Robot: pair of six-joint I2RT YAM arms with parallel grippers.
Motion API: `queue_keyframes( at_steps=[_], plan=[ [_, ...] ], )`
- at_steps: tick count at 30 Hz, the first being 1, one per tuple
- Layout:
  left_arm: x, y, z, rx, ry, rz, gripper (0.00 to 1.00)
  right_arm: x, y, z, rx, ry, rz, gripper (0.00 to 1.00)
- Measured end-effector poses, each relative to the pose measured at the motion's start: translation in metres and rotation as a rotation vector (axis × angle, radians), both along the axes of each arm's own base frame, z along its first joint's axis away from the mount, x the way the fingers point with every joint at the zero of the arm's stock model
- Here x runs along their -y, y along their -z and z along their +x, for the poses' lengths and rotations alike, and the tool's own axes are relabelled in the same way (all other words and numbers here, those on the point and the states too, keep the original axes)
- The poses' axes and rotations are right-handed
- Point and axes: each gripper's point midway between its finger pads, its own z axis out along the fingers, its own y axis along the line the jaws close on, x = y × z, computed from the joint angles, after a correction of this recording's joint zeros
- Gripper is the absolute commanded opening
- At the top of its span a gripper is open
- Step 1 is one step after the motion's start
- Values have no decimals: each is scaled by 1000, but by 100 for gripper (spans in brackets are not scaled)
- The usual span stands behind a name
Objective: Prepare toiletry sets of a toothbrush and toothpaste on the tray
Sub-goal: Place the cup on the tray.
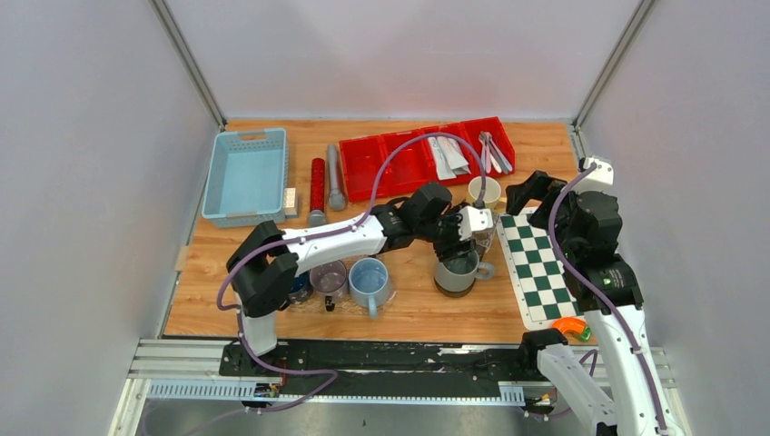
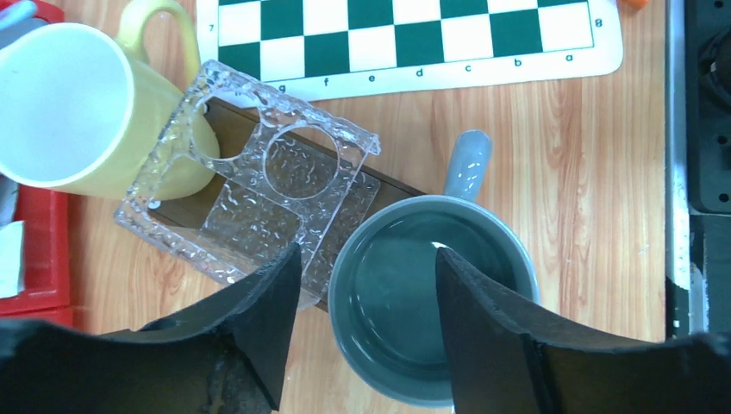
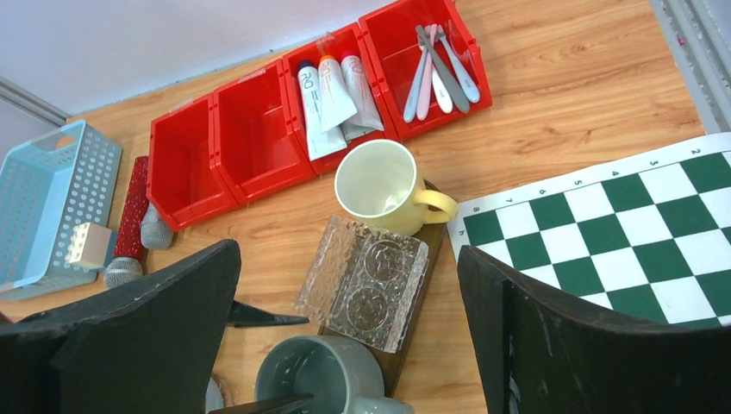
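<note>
The toothbrushes [image 3: 440,73] lie bundled in the end compartment of the row of red bins [image 3: 259,129] at the far side of the table. The toothpaste tubes [image 3: 332,99], three of them, lie caps away in the compartment next to it. Neither kind is on the tray [image 3: 431,250], a dark wooden board nearer the arms. The tray carries a yellow mug [image 3: 379,185] at its far end, a clear holder [image 3: 366,280] of dimpled glass with round cut-outs in the middle, and a grey mug [image 2: 405,293] at the near end. The left gripper [image 2: 366,332] hangs right over the grey mug with its jaws parted. One finger is outside the rim on the clear holder's side and the other is above the mug's hollow, with nothing held. The right gripper [image 3: 345,259] is higher up above the tray, its jaws spread wide and empty. A green-and-white chessboard mat [image 3: 621,224] lies beside the tray, and a blue basket [image 3: 47,198] stands beyond the bins' other end.
</note>
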Motion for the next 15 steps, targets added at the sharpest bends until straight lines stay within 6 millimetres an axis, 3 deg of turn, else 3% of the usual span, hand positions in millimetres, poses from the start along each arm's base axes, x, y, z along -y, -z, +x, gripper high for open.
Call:
queue_keyframes(
  at_steps=[6,10,15],
  plan=[
    [-8,-39,4,35,-70,-69,89,-5,7,-5,-51,-32,2,99],
    [-21,-74,16,84,-183,-122,92,-15,8,-8,-87,-87,15,97],
    [-55,-117,41,152,-380,-168,93,-27,19,-9,-162,-141,46,92]
  ],
)
